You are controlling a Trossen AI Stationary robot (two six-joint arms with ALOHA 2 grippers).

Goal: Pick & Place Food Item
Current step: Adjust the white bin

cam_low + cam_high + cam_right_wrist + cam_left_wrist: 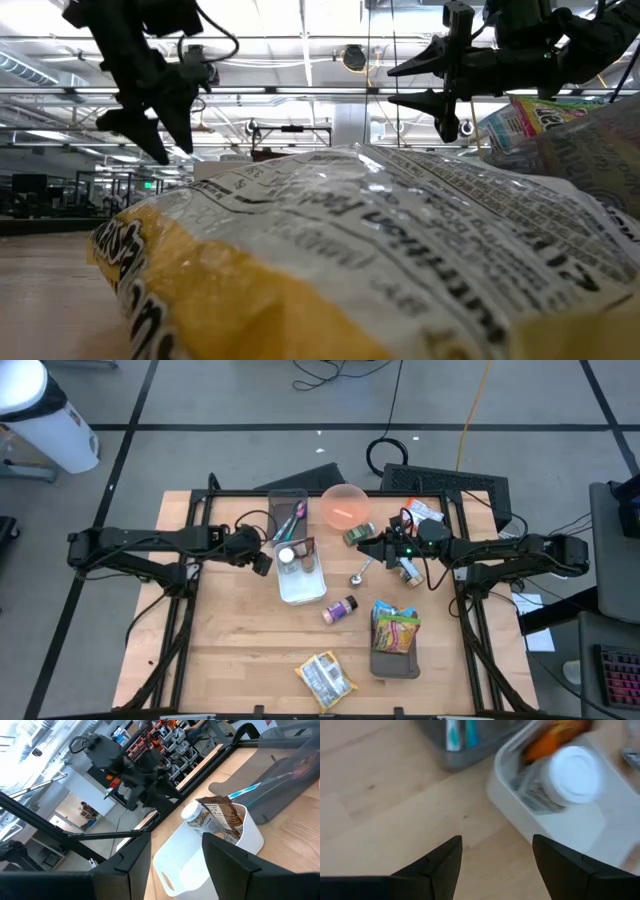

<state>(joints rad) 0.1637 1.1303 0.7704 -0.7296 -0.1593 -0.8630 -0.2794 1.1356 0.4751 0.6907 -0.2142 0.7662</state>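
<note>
Left pincer (262, 563), jaws apart, empty, hovers just beside white bin (301, 588); bin's long axis runs away from table's front edge. Inside bin: one white-lidded jar (286, 556), one brown snack packet (306, 550). Right pincer (366, 548), jaws apart, empty, slightly farther off. On table (230, 650): two more snack bags, two small bottles (340, 609).

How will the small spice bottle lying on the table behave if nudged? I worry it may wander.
The spice bottle lies on its side on bare wood, so it will probably roll rather than slide. Being small, it likely weighs little. Its round body may slip between fingers.
</note>
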